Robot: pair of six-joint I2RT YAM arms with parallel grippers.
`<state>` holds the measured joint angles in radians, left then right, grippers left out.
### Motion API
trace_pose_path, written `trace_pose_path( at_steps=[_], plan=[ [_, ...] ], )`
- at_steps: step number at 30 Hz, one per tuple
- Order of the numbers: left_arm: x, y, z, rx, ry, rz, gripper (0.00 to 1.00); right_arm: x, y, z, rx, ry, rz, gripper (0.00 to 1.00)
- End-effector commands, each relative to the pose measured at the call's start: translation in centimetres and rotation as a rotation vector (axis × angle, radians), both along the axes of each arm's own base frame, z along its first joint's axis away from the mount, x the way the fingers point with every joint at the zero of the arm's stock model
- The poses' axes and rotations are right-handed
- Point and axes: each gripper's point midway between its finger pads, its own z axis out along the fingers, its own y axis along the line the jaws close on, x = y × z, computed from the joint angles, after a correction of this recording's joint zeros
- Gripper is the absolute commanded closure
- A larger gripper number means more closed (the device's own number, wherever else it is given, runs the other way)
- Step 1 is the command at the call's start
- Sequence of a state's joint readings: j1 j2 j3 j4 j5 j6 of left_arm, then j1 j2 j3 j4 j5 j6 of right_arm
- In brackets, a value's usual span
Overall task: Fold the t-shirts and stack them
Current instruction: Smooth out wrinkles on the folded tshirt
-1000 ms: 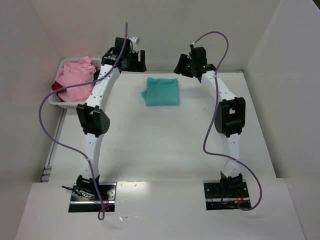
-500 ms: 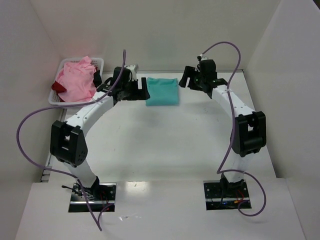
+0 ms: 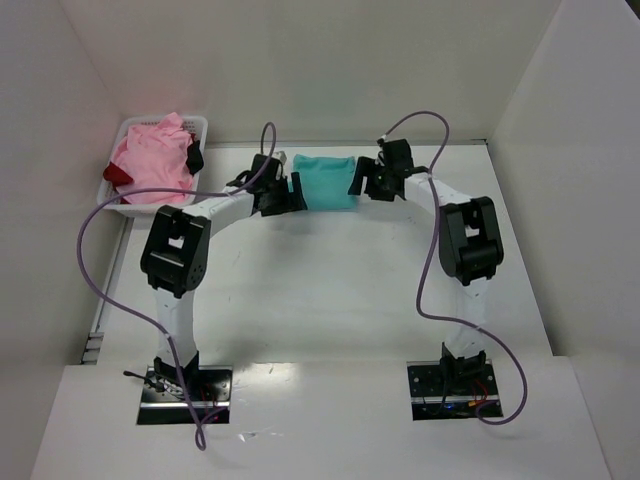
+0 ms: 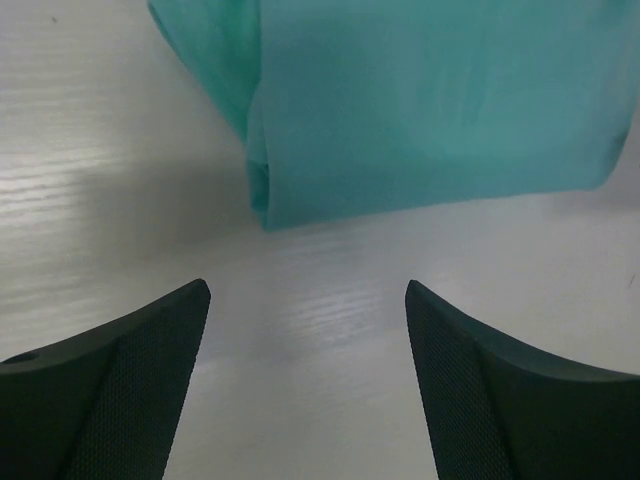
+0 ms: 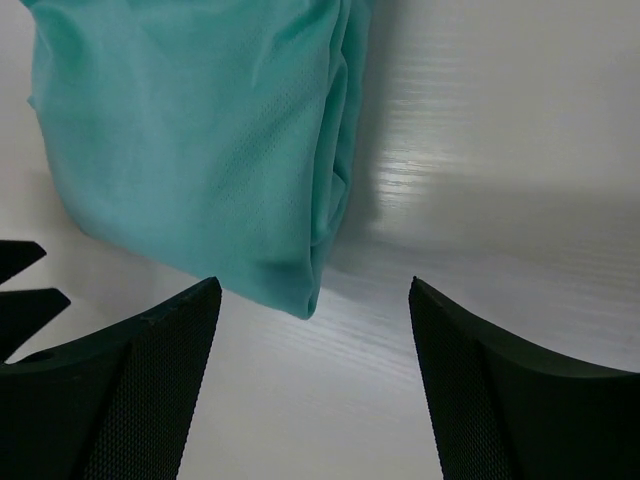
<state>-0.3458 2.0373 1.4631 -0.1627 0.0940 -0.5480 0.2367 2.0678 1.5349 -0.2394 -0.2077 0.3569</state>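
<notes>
Folded teal t-shirt (image 3: 327, 182) between left jaws, right jaws; both spread, untouching.

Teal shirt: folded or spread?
Folded: the teal shirt lies as a compact rectangle, with layered fold edges visible in both wrist views.

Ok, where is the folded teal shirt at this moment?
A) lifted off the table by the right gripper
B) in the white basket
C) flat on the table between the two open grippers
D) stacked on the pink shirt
C: the teal shirt lies flat on the table, with the left gripper and the right gripper open at its sides, neither closed on it.
</notes>
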Motion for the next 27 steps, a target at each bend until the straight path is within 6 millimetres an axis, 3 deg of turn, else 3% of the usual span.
trace_pose_path(
  at_steps=[1,5,8,9,12,17,24,27],
  plan=[
    [4.0,-0.1,2.7,-0.073,-0.121,0.054,0.14,2.3,1.4,2.2,0.042,-0.089,0.046,0.19],
    [5.3,-0.1,2.2,-0.066,-0.145,0.07,0.15,3.5,1.4,1.9,0.037,-0.107,0.036,0.19],
    [5.8,0.0,0.8,-0.069,-0.108,0.075,0.16,3.6,2.0,0.9,0.032,-0.082,0.045,0.19],
    [6.1,-0.1,1.2,-0.073,-0.118,0.075,0.17,3.6,2.0,0.9,0.032,-0.082,0.045,0.19],
    [5.8,-0.5,0.0,-0.086,-0.088,0.063,0.2,3.8,2.0,0.3,0.03,-0.074,0.045,0.21],
    [6.3,-0.6,-0.2,-0.087,-0.089,0.063,0.25,3.4,2.5,-1.3,0.019,-0.025,0.053,0.24],
    [6.6,-1.4,-0.6,-0.113,-0.084,0.034,0.34,2.5,3.8,-2.7,0.032,0.013,0.082,0.37],
    [6.8,-1.6,-0.2,-0.123,-0.09,0.039,0.42,1.7,4.2,-3.6,0.049,0.045,0.105,0.44]
  ],
)
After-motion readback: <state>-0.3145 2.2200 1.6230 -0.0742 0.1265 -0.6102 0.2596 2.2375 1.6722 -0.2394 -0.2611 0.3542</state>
